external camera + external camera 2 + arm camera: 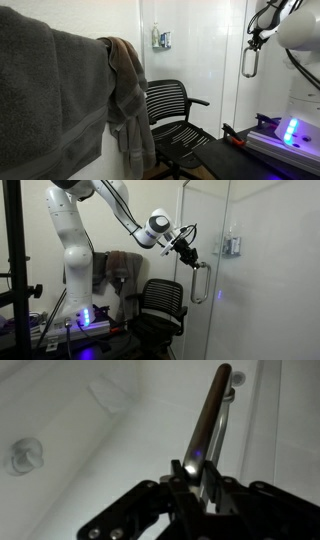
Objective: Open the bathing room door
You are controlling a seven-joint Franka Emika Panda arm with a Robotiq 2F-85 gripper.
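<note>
The bathing room door (205, 240) is a tall clear-glass panel with a short vertical chrome loop handle (200, 283). In an exterior view my gripper (187, 254) is at the top of that handle. The handle also shows in an exterior view (249, 62), with my gripper (255, 38) at its top. In the wrist view the chrome handle bar (208, 420) runs between my gripper's fingers (199, 480), which are closed around it.
A black mesh office chair (160, 305) stands in front of the glass, also seen in an exterior view (170, 115). Towels (125, 90) hang nearby. A fixed glass panel bears a small bottle shelf (233, 246). The robot base (78, 280) stands beside the chair.
</note>
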